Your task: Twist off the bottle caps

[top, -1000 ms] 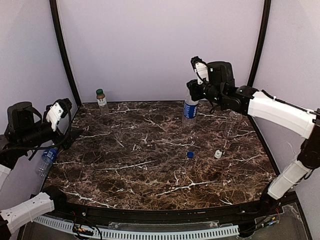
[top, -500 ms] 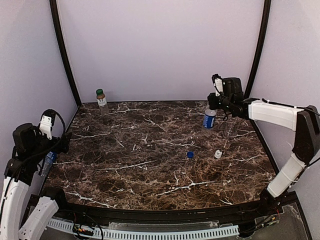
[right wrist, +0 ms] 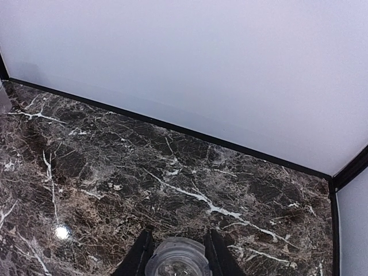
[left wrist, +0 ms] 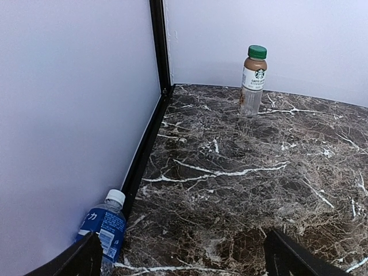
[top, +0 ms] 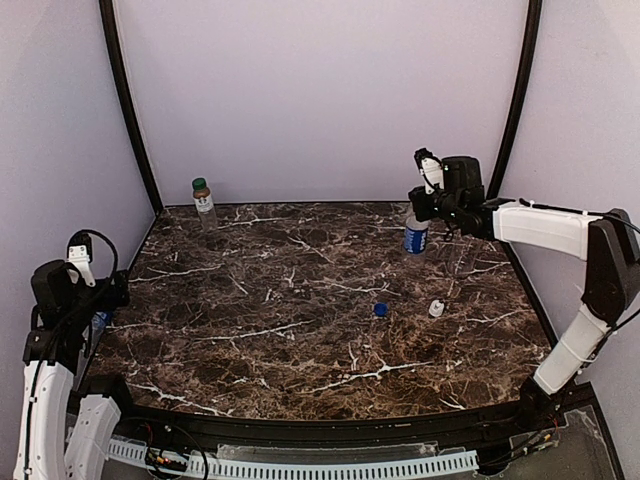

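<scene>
My right hand gripped the bottle by its neck.
I guessed it was light, slippery and easy to squash.

The dark marble-patterned tabletop looks smooth and glossy, the pale walls matt, the Starbucks coffee bottle clear, shiny plastic.

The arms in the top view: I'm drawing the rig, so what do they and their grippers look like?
Both the left arm and right arm have white tubular links joined by black joints. A thin black cable loops at the left wrist. The left gripper and right gripper have black tapered fingers.
</scene>
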You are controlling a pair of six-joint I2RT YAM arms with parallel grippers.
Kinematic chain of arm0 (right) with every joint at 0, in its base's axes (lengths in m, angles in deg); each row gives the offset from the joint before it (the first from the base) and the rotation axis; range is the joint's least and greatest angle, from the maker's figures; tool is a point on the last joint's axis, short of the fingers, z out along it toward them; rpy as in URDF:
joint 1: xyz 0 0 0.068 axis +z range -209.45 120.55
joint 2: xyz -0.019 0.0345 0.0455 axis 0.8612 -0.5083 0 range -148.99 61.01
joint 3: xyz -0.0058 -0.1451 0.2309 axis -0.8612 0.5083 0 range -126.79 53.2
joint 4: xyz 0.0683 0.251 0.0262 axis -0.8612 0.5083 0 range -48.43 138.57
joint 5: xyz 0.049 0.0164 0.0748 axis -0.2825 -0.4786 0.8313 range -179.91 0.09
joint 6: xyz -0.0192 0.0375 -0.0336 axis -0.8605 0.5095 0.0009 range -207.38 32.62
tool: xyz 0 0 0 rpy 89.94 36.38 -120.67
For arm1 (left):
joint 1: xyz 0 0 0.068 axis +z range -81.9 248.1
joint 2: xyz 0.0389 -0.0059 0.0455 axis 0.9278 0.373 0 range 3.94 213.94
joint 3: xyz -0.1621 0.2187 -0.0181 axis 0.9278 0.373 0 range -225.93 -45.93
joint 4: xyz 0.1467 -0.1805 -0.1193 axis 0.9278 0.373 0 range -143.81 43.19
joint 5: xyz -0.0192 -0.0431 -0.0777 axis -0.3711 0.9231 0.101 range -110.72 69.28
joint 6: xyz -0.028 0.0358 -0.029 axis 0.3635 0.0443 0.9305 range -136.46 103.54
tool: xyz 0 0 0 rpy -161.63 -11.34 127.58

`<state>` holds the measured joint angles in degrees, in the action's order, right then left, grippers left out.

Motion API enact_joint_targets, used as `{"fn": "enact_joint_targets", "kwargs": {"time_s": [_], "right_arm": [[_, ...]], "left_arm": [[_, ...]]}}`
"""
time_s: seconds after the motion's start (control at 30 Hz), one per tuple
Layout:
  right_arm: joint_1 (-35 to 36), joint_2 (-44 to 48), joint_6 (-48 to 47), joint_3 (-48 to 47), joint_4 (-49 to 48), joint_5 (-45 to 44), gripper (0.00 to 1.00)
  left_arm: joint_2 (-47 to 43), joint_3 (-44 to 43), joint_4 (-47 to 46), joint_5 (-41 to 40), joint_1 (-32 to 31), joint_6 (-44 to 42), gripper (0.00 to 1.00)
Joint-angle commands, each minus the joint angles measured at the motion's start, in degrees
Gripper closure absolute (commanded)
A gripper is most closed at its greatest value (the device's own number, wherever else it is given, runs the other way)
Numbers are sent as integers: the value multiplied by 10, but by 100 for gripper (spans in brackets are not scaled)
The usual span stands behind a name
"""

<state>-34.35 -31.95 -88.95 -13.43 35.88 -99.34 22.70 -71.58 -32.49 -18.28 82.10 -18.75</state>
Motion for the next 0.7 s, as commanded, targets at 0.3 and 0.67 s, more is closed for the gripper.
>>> {"fn": "enact_joint_targets", "kwargs": {"time_s": [0.3,0.67], "right_arm": [[-3,7,-8,-7,44,3,37],[-6,18,-23,-48,86,-19,1]], "left_arm": [[2,6,-10,26,5,9,1],[-2,7,-12,32,5,8,1]]}}
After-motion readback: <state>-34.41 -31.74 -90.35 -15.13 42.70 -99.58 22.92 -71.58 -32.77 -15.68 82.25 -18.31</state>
